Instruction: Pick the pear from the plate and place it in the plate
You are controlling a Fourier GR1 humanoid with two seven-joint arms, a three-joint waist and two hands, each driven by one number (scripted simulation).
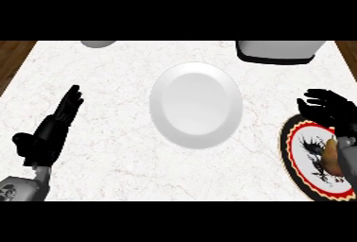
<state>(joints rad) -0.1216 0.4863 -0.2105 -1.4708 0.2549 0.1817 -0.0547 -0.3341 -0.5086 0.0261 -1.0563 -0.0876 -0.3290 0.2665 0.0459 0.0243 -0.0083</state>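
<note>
White marble with faint veins makes up the table [105, 142], and a strip of dark wood shows past its far left and far right corners. Near the middle of the table lies a plain white plate [196, 105], round but looking taller than wide from this steep angle, with nothing on it. At the right edge sits a second plate, the patterned plate [301, 156], with a black rim, a thin red ring inside that, and a dark drawing on its white center; part of it is cut off by the edge of the view. The pear [330, 158], brownish, shows on the right side of this patterned plate, mostly hidden behind the right forearm, so its full shape cannot be made out.

The right hand [329, 108] hangs over the far edge of the patterned plate, just beyond the pear, fingers spread and bent a little, holding nothing. The left hand [61, 116] rests at the left side of the table, well apart from both plates, fingers straight and pressed together, pointing away from the robot, holding nothing.

Along the far edge of the table, a white container with a dark base [279, 51] stands at the right, and part of a pale rounded object [98, 44] shows at the left, both cut off at the top.
</note>
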